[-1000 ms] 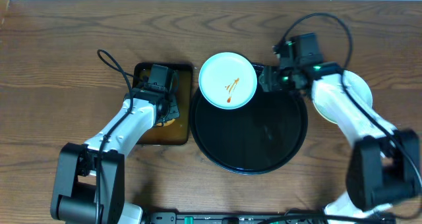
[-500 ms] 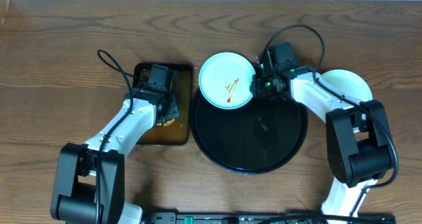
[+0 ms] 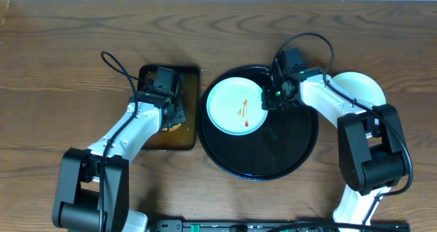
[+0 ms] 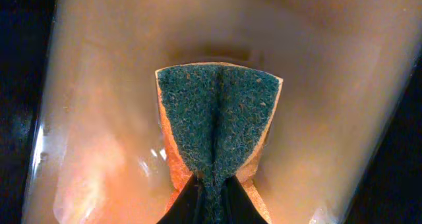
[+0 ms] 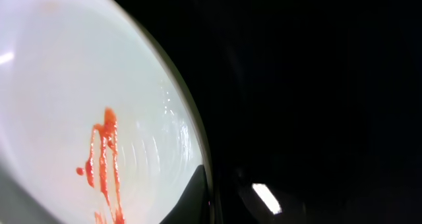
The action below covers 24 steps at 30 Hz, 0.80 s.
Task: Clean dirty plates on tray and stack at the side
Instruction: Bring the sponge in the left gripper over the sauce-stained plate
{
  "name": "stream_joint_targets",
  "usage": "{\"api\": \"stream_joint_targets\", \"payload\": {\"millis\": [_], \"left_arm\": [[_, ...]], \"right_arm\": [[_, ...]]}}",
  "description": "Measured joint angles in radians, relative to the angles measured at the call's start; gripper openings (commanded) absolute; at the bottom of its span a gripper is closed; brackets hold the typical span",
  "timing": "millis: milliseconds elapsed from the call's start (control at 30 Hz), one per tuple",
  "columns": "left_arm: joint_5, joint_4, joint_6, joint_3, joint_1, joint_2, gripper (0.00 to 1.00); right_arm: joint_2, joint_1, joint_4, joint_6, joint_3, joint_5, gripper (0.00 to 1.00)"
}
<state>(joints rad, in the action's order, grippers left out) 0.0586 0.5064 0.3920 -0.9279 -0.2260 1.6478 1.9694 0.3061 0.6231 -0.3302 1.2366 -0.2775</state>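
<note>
Black tray point(image 3: 287, 150) has one pale blue plate point(image 3: 225, 106) lying in its upper left part, with an orange sauce squiggle point(image 3: 242, 110) on it. Right gripper point(image 3: 268, 101) is right at that plate's right rim. A second plate point(image 3: 365, 89) sits on the table beyond the tray's right side, half under the arm. Left gripper point(image 3: 167, 112) is down over the brown tray point(image 3: 151, 142).

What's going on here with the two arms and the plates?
The right gripper holds the rim of a pale blue plate, streaked with orange-red sauce, lying at the upper left of the round black tray. The left gripper pinches a folded green sponge over the small brown tray. A second plate sits on the table beside the black tray, partly under the right arm. The sauce is not yet wiped off.
</note>
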Motion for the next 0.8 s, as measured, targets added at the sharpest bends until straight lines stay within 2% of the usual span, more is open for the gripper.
{"api": "stream_joint_targets", "payload": {"millis": [300, 467, 633, 800], "left_arm": [[-0.063, -0.024, -0.075, 0.0, 0.0, 0.0, 0.07], [-0.115, -0.045, -0.118, 0.0, 0.0, -0.018, 0.07], [-0.176, -0.07, -0.155, 0.002, -0.011, -0.111, 0.08], [-0.253, -0.113, -0.165, 0.002, -0.081, -0.154, 0.07]], "right_arm": [[-0.06, 0.0, 0.242, 0.001, -0.002, 0.13, 0.01], [-0.061, 0.0, 0.256, 0.001, -0.011, 0.144, 0.01], [-0.061, 0.005, 0.255, 0.001, -0.021, 0.148, 0.01], [-0.061, 0.032, 0.247, 0.001, -0.021, 0.147, 0.01]]}}
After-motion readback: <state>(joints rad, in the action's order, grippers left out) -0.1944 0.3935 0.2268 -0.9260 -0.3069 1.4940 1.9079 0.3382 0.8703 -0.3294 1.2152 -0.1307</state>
